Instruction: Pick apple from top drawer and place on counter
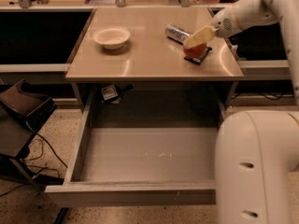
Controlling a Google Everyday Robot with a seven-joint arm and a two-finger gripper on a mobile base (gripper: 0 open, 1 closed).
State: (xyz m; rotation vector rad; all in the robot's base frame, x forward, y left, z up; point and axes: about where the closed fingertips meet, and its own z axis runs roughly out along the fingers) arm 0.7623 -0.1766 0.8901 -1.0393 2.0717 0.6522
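While over counter (140,62), gripper (191,44) around apple (195,52)

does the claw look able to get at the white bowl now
Probably not yet: the claw is shut on the apple by the black packet, though bare counter leads to the white bowl.

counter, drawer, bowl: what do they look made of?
The counter looks like tan laminate or similar, with a glossy finish that shows light streaks. The drawer is probably grey sheet metal, matt, with thin flat walls. The bowl is white and smooth, ceramic or plastic; I cannot tell which. The gripper holds the apple at the counter's right side, beside the can.
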